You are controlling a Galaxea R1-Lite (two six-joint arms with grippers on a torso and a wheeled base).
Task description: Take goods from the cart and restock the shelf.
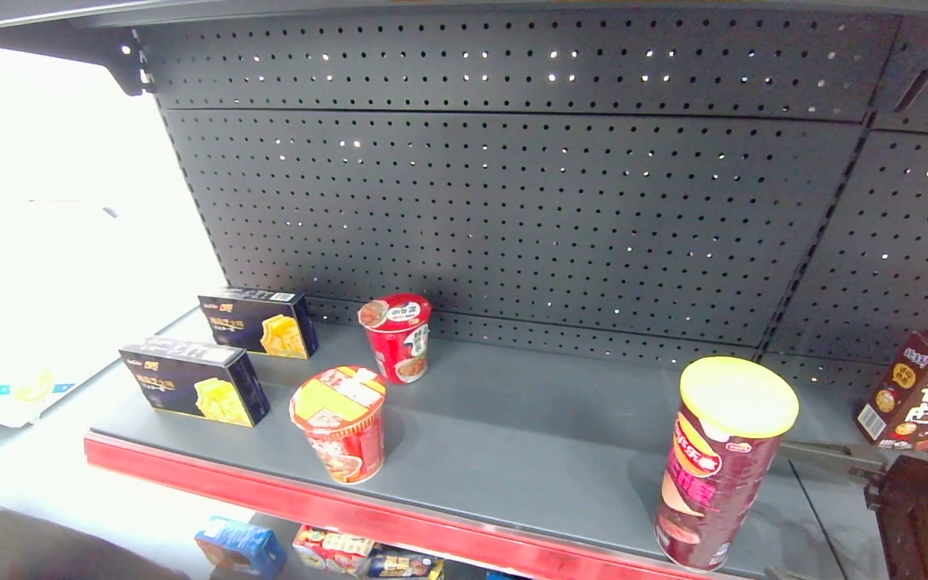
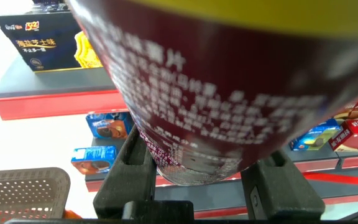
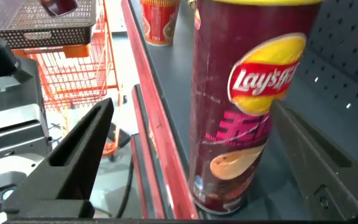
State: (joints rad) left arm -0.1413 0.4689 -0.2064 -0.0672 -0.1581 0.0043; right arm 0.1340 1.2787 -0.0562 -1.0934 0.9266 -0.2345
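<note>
The right gripper [image 3: 192, 104] is sitting open around the chip can [image 3: 247, 93] on the shelf [image 3: 173, 93]; the left gripper [image 2: 204, 149] is squeezing another can [image 2: 229, 93].

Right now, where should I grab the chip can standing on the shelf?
Grip the chip can across its straight middle, coming level from the aisle side: it stands upright by the front edge of the shelf, and the open right gripper straddles it.
</note>
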